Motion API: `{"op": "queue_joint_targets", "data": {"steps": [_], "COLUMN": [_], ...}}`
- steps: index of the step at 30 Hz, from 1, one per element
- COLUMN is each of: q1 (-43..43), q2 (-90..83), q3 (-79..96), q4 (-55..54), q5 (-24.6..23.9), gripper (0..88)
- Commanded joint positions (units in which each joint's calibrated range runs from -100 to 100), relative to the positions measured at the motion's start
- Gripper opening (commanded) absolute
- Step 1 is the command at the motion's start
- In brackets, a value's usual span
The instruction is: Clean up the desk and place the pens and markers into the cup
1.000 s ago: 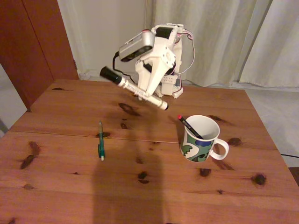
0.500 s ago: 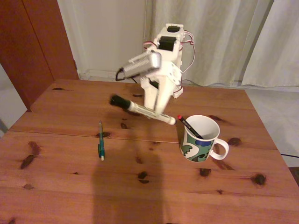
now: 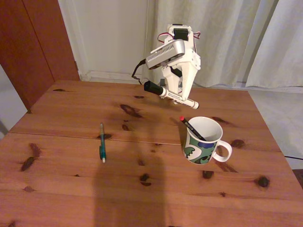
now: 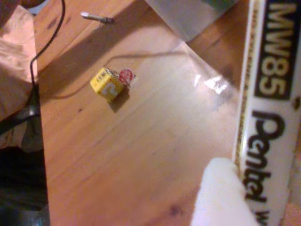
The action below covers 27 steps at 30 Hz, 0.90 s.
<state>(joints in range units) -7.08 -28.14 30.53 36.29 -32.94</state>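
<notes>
End effector (image 3: 179,96) clamped on thick white marker with black cap (image 3: 171,95), raised above tabletop (image 3: 71,189) far edge, patterned white ceramic mug (image 3: 203,140) holding thin black pen (image 3: 191,127) near right edge, teal-green pen (image 3: 102,142) left of centre.

White plastic arm (image 3: 182,71) with black servos, red-and-white wires, and a silver wrist camera (image 3: 164,54).

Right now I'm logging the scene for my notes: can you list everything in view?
desk: one, reddish-brown knotty pine.
mug: one, white with green, blue and black pattern, right of centre.
black pen: one, red end, standing in the mug.
teal pen: one, lying left on the desk.
white marker: one, black cap, held in the air.
yellow cube: one, on the desk in the wrist view.
curtain: white, behind.
gripper: white, clamped on the marker.
</notes>
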Motion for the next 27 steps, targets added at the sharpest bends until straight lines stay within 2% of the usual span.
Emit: {"op": "queue_joint_targets", "data": {"steps": [1,8,19,27], "q1": [-0.6,-0.4,-0.7,-0.7], "q2": [-3.4,-3.2,-3.3,-3.0], "q3": [1.7,3.1,2.7,-5.0], "q4": [0.1,1.8,9.4,8.9], "q5": [-0.2,0.3,9.5,9.2], "gripper": [0.7,0.7,0.7,0.7]}}
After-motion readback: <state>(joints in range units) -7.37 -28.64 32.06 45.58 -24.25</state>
